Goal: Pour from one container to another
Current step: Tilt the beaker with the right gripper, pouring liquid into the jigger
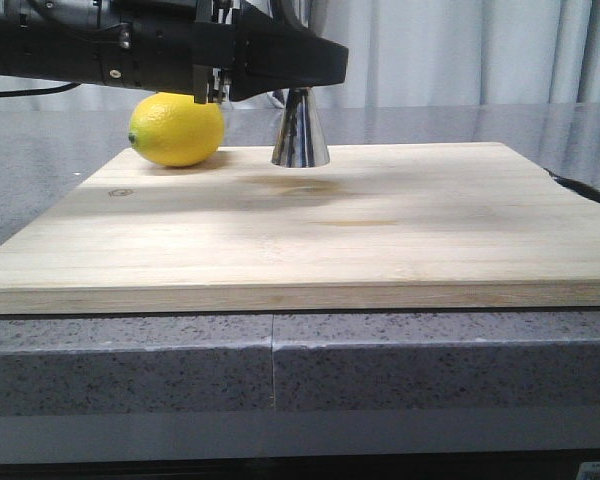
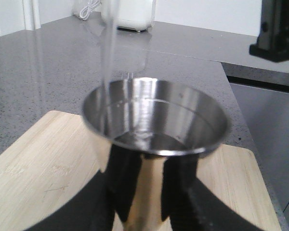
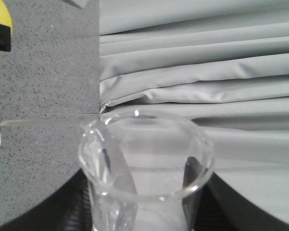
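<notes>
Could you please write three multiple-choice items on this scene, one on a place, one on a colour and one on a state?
1. Where is the jigger?
A. above the wooden board, beside the lemon
B. on the grey counter, off the board
C. on top of the lemon

2. What colour is the fruit next to the jigger?
A. green
B. yellow
C. red

3. What is the state of the jigger's upper cup in the left wrist view?
A. turned upside down
B. covered by a lid
C. holding some clear liquid, with a thin stream falling in

Answers: 1 A, since the front view shows it held above the board to the right of the lemon. 2 B, the lemon is plainly yellow. 3 C, liquid lies in the cup and a stream meets it, poured from the beaker.
</notes>
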Controlling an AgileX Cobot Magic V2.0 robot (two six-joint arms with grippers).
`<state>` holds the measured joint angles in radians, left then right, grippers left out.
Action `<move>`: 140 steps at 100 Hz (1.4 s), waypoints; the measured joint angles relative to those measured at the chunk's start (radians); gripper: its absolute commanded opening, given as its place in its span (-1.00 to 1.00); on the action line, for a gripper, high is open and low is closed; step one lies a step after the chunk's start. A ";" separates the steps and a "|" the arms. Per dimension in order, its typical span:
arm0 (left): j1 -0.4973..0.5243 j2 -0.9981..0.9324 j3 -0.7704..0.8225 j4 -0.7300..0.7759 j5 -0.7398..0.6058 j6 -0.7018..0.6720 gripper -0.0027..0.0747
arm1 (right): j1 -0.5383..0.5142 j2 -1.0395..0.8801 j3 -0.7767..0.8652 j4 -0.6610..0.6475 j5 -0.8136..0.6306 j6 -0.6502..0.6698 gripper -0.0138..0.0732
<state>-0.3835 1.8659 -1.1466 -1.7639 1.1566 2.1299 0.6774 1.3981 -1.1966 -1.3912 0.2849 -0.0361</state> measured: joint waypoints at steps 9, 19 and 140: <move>0.000 0.000 0.000 0.000 0.000 0.000 -0.40 | 0.000 0.000 0.000 -0.007 -0.002 0.000 -0.04; 0.000 0.000 0.000 0.000 0.000 0.000 -0.40 | 0.000 0.000 0.000 -0.014 -0.002 0.000 -0.04; 0.000 0.000 0.000 0.000 0.000 0.000 -0.40 | 0.000 0.000 0.000 -0.076 -0.013 0.000 -0.04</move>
<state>-0.3835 1.8659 -1.1466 -1.7639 1.1566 2.1299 0.6774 1.3981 -1.1966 -1.4671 0.2719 -0.0361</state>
